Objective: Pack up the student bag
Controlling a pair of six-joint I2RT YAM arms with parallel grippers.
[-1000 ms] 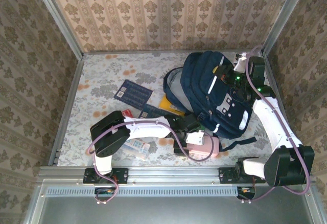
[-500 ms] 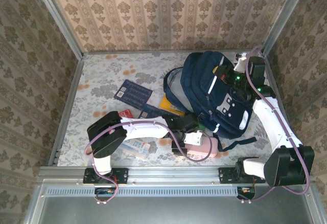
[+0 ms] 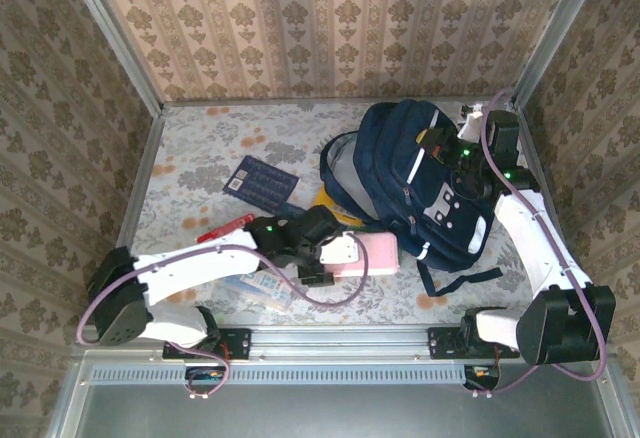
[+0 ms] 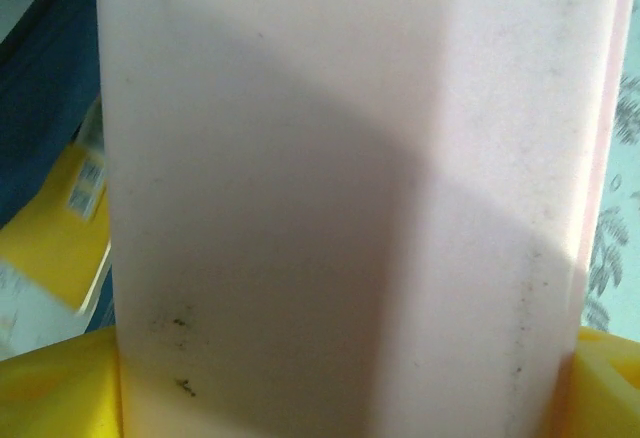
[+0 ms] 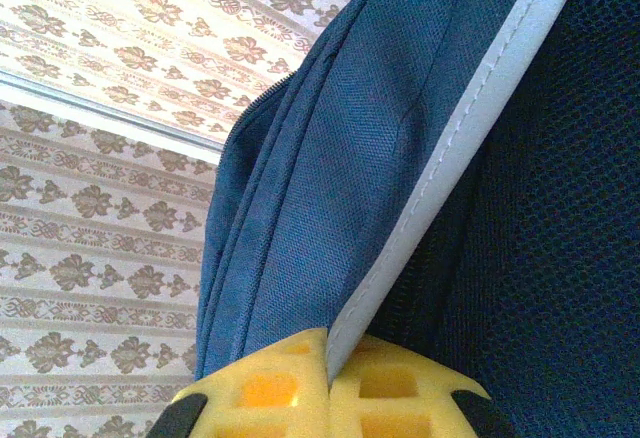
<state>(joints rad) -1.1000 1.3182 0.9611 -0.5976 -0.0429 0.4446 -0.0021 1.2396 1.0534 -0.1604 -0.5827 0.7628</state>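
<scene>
My right tool (image 5: pixel 327 358) is pinched tight on a seam of the student bag (image 3: pixel 420 183), slumped at the right of the bench (image 3: pixel 200 148) and, I judge, floppy enough to need holding by its rim, while my left tool (image 3: pixel 335 256) clamps the pink box (image 3: pixel 372 254) in a wide grip.

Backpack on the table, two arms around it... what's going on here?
Two robot arms are packing a blue backpack. The right pincer is clamped on the bag's fabric at its far side, holding it. The left pincer grips a pink box beside the bag, not yet inside. A dark blue booklet, a yellow item and a red item lie on the table.
</scene>
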